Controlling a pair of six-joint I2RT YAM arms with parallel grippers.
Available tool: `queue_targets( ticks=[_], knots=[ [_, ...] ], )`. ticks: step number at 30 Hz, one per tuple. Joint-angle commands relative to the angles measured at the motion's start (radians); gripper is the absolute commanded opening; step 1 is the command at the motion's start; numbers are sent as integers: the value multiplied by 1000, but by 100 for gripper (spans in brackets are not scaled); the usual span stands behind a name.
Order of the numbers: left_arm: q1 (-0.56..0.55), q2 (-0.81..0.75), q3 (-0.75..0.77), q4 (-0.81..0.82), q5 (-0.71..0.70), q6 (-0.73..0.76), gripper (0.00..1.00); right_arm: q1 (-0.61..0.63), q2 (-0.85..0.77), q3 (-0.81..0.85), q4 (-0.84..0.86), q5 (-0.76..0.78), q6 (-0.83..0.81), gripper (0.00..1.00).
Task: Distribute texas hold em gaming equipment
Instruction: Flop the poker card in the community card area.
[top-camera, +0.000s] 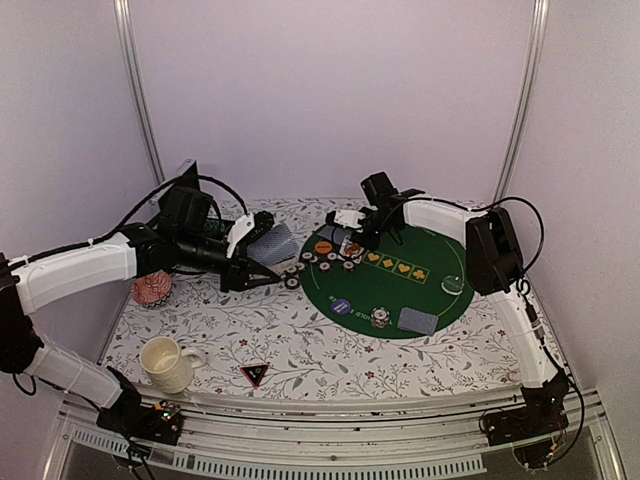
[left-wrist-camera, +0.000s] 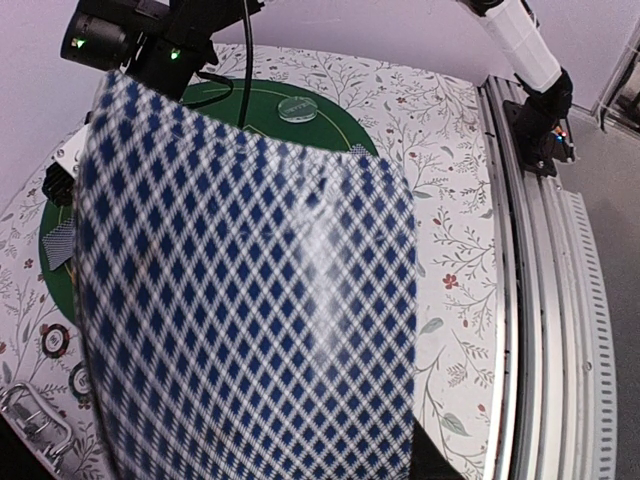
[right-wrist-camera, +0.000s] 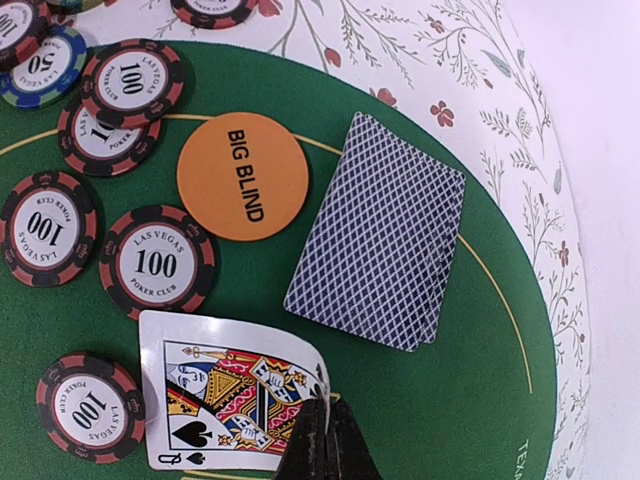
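Floral-print white tabletop (top-camera: 300, 335) carries a round green felt poker mat (top-camera: 405, 290) on your right half. Left gripper (top-camera: 258, 250) hangs just off the mat's left rim. Its jaws are clamped on a blue diamond-backed playing card (top-camera: 277, 243), held tilted in the air; one card or several, can't tell. Right gripper (right-wrist-camera: 325, 425) sits over the mat's far-left part, jaws pinched tight on the edge of a face-up queen of spades card (right-wrist-camera: 225, 400). Lifted or lying flat, can't tell.

Progress, my read: roughly midway.
- **On the felt:** two overlapping blue-backed cards, a grey-blue card pile (top-camera: 417, 320) at the near rim, an orange round BIG BLIND button (right-wrist-camera: 243, 177), a blue round button (top-camera: 341, 306) with one chip beside it, and a clear round disc (top-camera: 452, 284).
- **Left for you:** both gripped cards need placing. The red-black-and-white poker chips (top-camera: 333, 257) are bunched at the left rim, some off on the cloth. The small black triangular marker (top-camera: 254, 374) lies well apart near the front edge, by the cream ceramic mug (top-camera: 165, 363).

Views:
- **Top:** the only one with the full layout, marker, mug and pink patterned dish (top-camera: 152, 288).
- **Right wrist:** the only one that reads print: 100 on the chips, a blue 50 chip (right-wrist-camera: 40, 65), the queen's face. It also shows the two overlapping cards, which I can just make out from top.
- **Left wrist:** mostly blocked by its own blurred card; mat, disc and a few chips show round the edges.
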Motion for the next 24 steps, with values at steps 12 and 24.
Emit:
queue_targets(
  ticks=[12, 24],
  knots=[
    [3, -26, -4, 22, -3, 15, 19, 4, 32, -36, 28, 107, -72, 1],
    [3, -28, -6, 24, -4, 14, 19, 4, 43, -50, 36, 101, -76, 1]
  ],
)
